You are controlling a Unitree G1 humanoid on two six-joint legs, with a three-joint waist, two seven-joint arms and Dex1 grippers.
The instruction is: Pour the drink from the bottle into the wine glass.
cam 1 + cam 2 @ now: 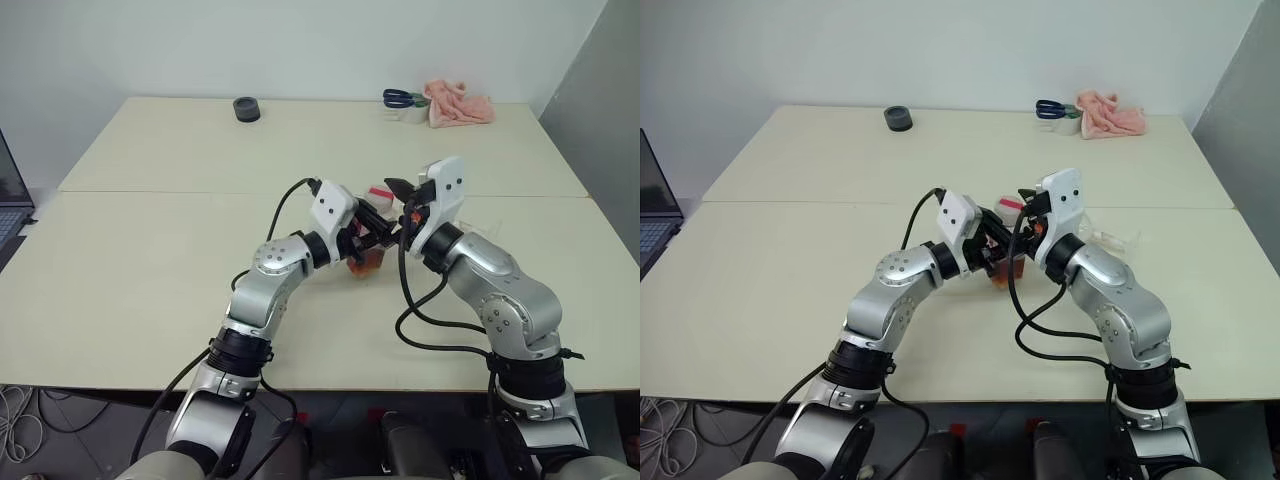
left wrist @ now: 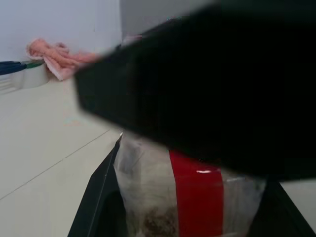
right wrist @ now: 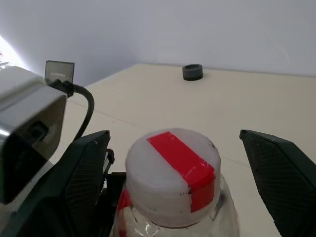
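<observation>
Right wrist view gives the best look: the bottle point(image 3: 173, 182) sits square between the right gripper point(image 3: 177, 192)'s jaws, which are spread wide, one black finger on each side of the cap point(image 3: 172, 168) and neither touching it. That cap looks whitish with a strip of red tape across the top and down the side. Left gripper point(image 1: 375, 235) has its jaws pinching the bottle's body lower down, and in the left wrist view you can see the clear plastic with the red label strip point(image 2: 197, 197) wedged right between its fingers, with a big dark blurry shape crossing just above. From the head camera both grippers meet over the middle of the worktop point(image 1: 150, 260), and the drink point(image 1: 366, 261) shows as an amber-brown patch just below the left jaws. Wine glass point(image 1: 1108, 237) seems to be the clear thing just behind the right arm, but it's hard to make out. Far beyond the jaws, along the worktop's back edge, there's a small dark round object point(image 1: 246, 109), a pink cloth point(image 1: 458, 104) and blue-handled scissors point(image 1: 398, 97).
</observation>
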